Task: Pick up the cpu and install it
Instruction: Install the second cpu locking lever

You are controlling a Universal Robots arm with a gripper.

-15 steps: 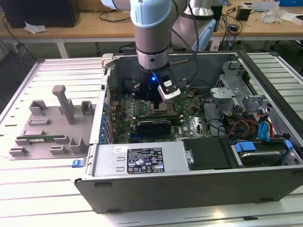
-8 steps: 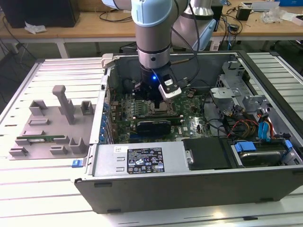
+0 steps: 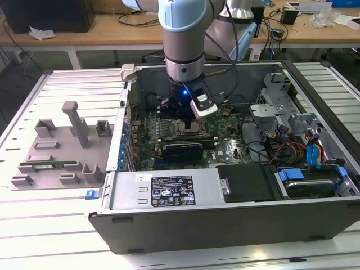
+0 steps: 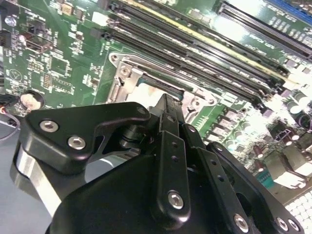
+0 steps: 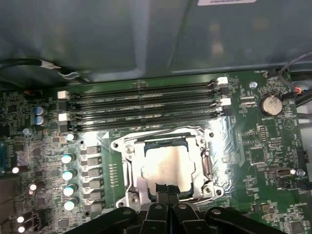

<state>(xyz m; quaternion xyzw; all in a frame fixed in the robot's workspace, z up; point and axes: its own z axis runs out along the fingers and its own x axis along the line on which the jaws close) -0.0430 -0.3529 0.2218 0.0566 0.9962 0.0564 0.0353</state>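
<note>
CPU [image 5: 163, 165], silver and square, lies flat inside the metal socket frame [image 5: 127, 163] on the green motherboard [image 5: 263, 146], with the 4 long memory slots [image 5: 141, 105] just beside the frame. In the first wrist view the gripper [image 5: 165, 189] has its 2 black fingertips drawn close together, meeting at the chip's near edge; whether they grip it or merely touch it I cannot tell. The second wrist view looks over the black linkage of the gripper [image 4: 168, 105] toward the same socket.

In the exterior view the arm [image 3: 183, 50] reaches straight down into the open computer case [image 3: 225, 219], which lies on its side on a slatted white metal table [image 3: 67, 225]. To the exterior view's left of the case sits a grey parts fixture [image 3: 62, 152] holding a green memory stick [image 3: 48, 166]. Behind the table stand wooden benches [image 3: 101, 36] strewn with cables. A black label [image 3: 172, 190] with dense small print sits on the case's silver metal edge panel; its text is too small to read.
</note>
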